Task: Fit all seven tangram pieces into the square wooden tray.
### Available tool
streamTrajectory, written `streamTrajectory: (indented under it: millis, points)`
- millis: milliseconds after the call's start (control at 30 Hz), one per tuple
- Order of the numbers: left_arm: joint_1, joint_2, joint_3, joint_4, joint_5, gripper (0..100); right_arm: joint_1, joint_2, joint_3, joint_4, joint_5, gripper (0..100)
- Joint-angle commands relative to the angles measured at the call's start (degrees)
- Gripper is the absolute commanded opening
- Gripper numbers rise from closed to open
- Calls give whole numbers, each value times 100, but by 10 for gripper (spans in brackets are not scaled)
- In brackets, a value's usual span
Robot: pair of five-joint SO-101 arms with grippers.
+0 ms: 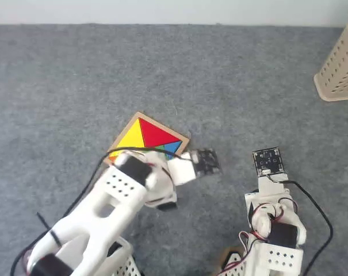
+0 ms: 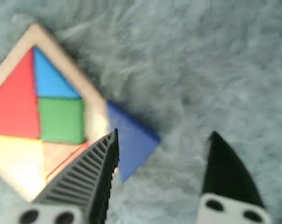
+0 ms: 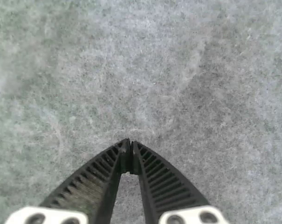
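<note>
Beside the single wooden tray [image 2: 35, 35], one dark-blue piece [image 2: 131, 135] lies on carpet [image 2: 215, 70].

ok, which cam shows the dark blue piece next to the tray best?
Left wrist view: the dark blue piece lies on the carpet beside the tray's edge. High view: the left arm covers that spot. Right wrist view faces carpet elsewhere.

High camera overlooks the carpet; left wrist, close above, shares the tray [image 1: 141, 115] [image 2: 61, 53].
</note>
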Motion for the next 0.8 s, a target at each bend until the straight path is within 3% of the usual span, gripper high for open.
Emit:
streamTrajectory:
  millis: [0,67,267,433,633,767]
  points:
    - [457,-132,-57,9,457,89,66,-84,35,-75,62,6]
    - [492,-123,-110,-35,765,4,66,-84,35,-75,62,6]
    - [457,-123,567,-941,1574,14,66,-84,35,-75,62,6]
    - [396,-158,664,-923,1582,13,66,-84,35,-75,62,6]
    - [-624,-114,435,-527,1556,13,66,-84,35,-75,62,6]
    - [-870,-114,435,-308,1073,13,66,-84,35,-75,62,6]
